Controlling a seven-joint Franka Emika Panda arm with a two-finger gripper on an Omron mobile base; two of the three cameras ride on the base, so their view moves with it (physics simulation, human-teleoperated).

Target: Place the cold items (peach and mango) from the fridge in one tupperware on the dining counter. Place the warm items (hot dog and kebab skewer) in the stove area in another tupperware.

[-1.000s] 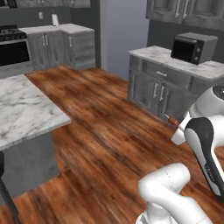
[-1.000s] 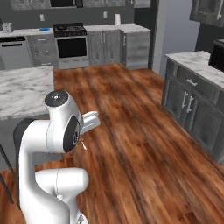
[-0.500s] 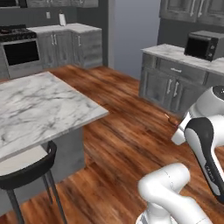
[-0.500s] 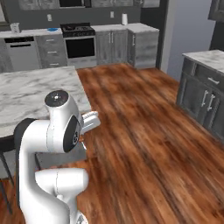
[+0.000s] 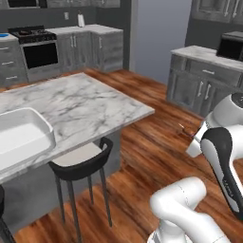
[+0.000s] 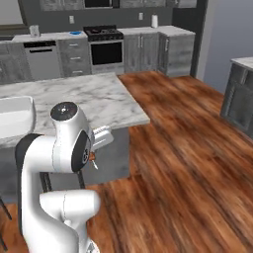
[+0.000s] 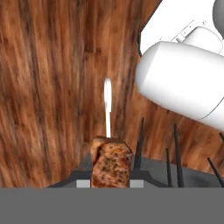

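The hand is closed tight on the browned meat kebab skewer, whose thin white stick points away over the reddish wood plank floor. From the base views the skewer's tip seems to peek out beside the white arm, held low next to the grey-veined white marble table, though it is tiny there. A shallow white rectangular tupperware container sits on that table above a black stool with a pale seat

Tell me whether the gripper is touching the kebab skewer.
Touching. The hand view shows the gripper shut on the kebab skewer, its meat wedged between the fingers and the stick poking out over the wood floor.
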